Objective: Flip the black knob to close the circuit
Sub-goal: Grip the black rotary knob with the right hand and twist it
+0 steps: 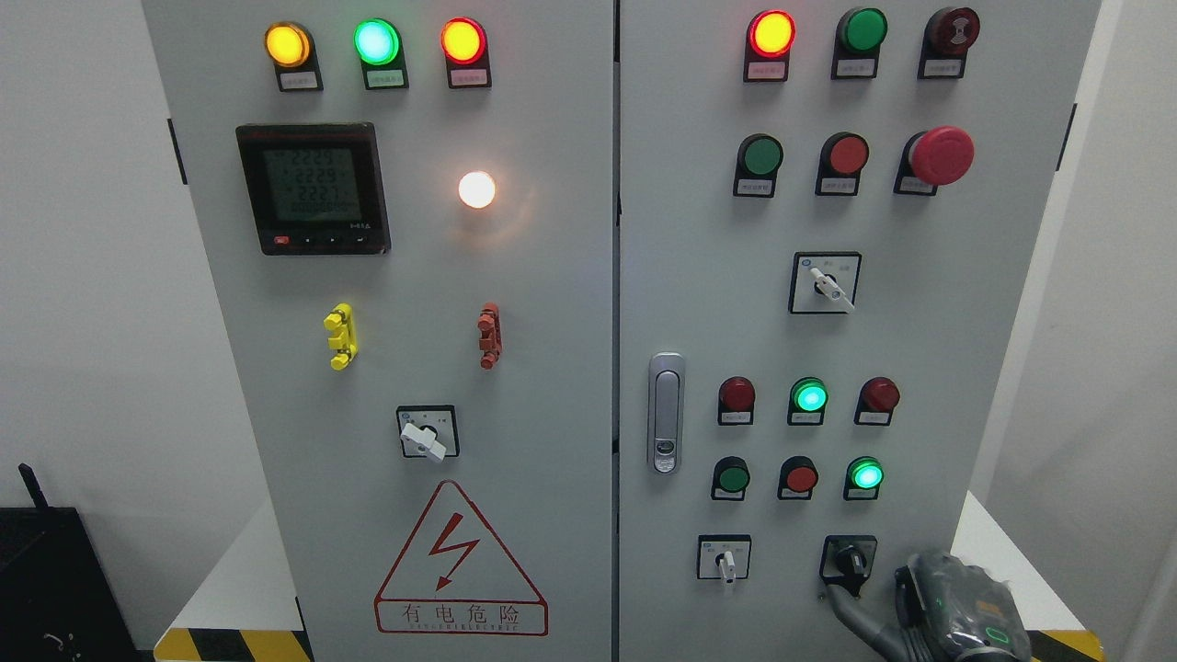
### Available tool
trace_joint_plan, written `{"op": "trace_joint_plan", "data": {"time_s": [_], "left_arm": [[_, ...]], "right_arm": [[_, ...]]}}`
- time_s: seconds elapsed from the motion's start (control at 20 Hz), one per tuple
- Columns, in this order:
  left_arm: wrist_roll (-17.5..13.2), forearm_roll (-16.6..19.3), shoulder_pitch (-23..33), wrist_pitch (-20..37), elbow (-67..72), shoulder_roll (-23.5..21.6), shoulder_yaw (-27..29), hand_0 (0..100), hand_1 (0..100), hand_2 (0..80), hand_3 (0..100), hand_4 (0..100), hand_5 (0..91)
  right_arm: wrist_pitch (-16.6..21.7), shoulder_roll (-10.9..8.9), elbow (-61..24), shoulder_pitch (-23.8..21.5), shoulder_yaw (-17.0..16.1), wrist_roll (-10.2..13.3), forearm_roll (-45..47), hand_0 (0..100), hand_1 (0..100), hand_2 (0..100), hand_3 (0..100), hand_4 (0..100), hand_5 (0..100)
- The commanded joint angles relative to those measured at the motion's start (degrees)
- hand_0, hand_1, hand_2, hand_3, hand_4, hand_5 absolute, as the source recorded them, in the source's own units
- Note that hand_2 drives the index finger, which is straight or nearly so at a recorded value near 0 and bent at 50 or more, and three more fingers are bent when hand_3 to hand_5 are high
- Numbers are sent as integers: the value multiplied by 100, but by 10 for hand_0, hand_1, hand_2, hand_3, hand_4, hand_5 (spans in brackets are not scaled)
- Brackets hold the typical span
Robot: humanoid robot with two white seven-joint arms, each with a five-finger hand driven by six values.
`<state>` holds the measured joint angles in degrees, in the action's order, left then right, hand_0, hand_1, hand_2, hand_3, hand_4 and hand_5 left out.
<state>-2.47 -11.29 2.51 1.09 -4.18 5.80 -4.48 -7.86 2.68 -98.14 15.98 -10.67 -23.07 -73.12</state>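
Right hand point(952, 611), grey and black, enters at the lower right corner of the head view. One finger point(851, 614) reaches up and left, its tip at or just under the black knob point(850, 561); actual contact cannot be told. The remaining fingers are folded back against the palm, and the hand has hold of nothing.

The black knob sits on a black square plate at the bottom right of the right cabinet door point(965, 303), its pointer tilted slightly off vertical. To its left, on the same row, a white selector switch point(726, 563) on a white plate, pointer down.

Above the knob, a row of three round push buttons: green point(733, 478), red point(801, 478) and a lit green point(865, 474). Above these, three indicator lamps, the middle one point(809, 396) glowing green, the outer two dark red. To the left, a silver door latch point(666, 412). Higher up, a white rotary switch point(826, 284), a red mushroom stop button point(940, 154), and a lit red lamp point(771, 33) in the top row.

Left cabinet door point(552, 386): a white rotary selector point(425, 441), a red lightning warning triangle point(460, 561), a yellow clip point(340, 336), a red clip point(489, 336), a lit white lamp point(476, 189), a digital meter point(313, 188), and yellow, green and red lamps lit along the top.
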Motion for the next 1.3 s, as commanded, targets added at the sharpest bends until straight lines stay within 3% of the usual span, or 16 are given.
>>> {"op": "trace_joint_plan", "data": {"time_s": [0.0,0.95,1.25], "left_arm": [[1,-5,4,-3,-4,0,0,120,556,0,0,0,0],[1,13,4,-3,5,0,0,120,556,0,0,0,0],[1,13,-5,-3,-4,0,0,120,556,0,0,0,0]], "right_arm": [[-75,-21,67,28,12,-5,0,0,143,940,1000,915,880],[-348,-13,50,46,-31,66,44,0,149,940,1000,918,891],[-348,-13,23,28,-242,75,53,0,157,939,1000,919,895]]}}
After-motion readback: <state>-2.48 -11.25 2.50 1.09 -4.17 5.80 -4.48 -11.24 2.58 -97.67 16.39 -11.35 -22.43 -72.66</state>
